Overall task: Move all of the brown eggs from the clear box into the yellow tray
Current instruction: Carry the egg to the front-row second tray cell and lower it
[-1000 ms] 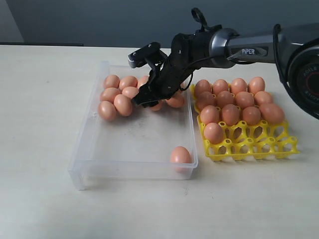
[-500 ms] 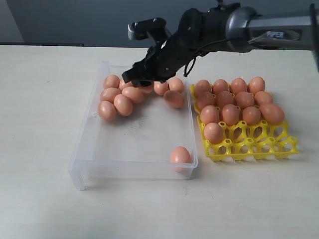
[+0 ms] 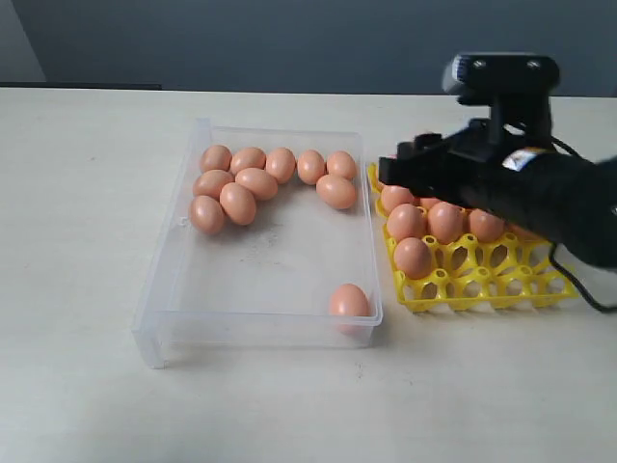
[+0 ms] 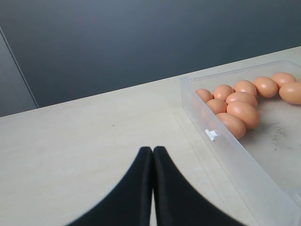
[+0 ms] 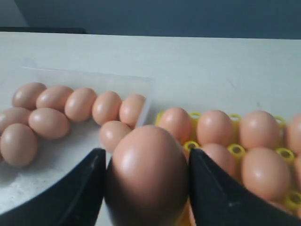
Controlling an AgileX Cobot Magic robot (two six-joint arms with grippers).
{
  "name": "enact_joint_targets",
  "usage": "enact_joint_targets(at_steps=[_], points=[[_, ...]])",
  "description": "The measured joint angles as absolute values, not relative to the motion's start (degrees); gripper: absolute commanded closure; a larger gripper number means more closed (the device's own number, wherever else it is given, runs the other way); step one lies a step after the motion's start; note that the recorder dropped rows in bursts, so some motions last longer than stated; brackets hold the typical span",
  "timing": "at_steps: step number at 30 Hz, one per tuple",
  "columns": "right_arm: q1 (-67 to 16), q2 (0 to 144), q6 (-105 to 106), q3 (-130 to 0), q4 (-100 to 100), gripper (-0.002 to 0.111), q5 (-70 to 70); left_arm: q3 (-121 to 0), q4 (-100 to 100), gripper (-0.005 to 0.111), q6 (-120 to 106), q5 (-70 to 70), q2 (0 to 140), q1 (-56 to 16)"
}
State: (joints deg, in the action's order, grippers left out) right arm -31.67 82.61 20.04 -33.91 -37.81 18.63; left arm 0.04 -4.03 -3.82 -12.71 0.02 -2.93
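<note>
Egg point(image 5: 146, 165) sits clamped in the right gripper point(image 5: 148, 188) (over the yellow tray point(image 5: 282, 154), beside the clear box point(image 5: 94, 75)).

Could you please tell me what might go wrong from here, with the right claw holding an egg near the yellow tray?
1. The right claw grips the egg only by its sides; it could slip and drop onto the eggs already in the yellow tray.
2. The empty cups lie right beside filled ones, so an off-centre lowering might hit a neighbour or a peg.
</note>
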Motion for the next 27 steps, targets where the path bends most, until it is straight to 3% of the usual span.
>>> enact_joint_targets(at_steps=[6,15,22,27], points=[[-31.67,80.50,17.07,-24.92,-37.93,0.108,24.04,0.04,-4.03,0.106,-3.82,-12.71,0.02,-2.93],[-31.67,84.62,14.50,-23.39,-37.93,0.107,27.87,0.04,-4.03,0.106,-3.82,-12.71,0.02,-2.93],[-31.67,87.71,14.02,-23.39,-36.56,0.076,28.10,0.04,-4.03,0.106,-3.82,-12.71,0.02,-2.93],[-31.67,89.05,13.50,-23.39,-35.58,0.070,28.10,0.04,-4.03,0.106,-3.82,-12.71,0.02,-2.93]])
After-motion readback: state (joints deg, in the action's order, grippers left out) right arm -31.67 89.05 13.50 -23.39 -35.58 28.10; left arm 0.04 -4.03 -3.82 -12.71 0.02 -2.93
